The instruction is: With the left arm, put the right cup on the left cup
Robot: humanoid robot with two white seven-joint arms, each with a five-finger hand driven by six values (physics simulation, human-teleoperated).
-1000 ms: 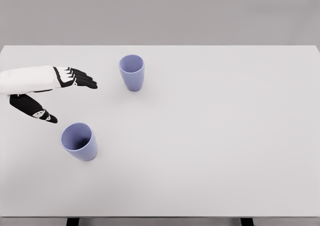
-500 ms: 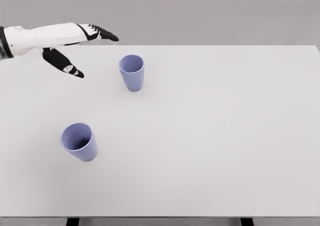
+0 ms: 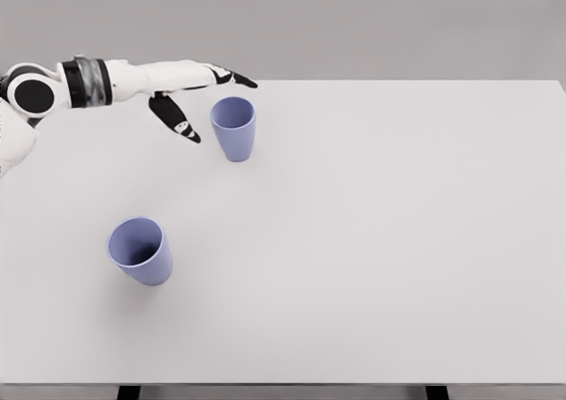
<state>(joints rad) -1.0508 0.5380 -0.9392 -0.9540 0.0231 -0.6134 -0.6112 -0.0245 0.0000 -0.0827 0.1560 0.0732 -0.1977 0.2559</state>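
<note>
Left hand (image 3: 196,93) moved right, fingers spread, near right cup (image 3: 233,127); white table (image 3: 398,241), grey wall behind.

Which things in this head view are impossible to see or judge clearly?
- Right arm: not in the head view at all.
- Left hand: whether it touches the far cup cannot be judged from this single view.
- Inside bottom of the near cup: partly hidden by its own wall.
- Table legs: cut off by the bottom edge.
</note>
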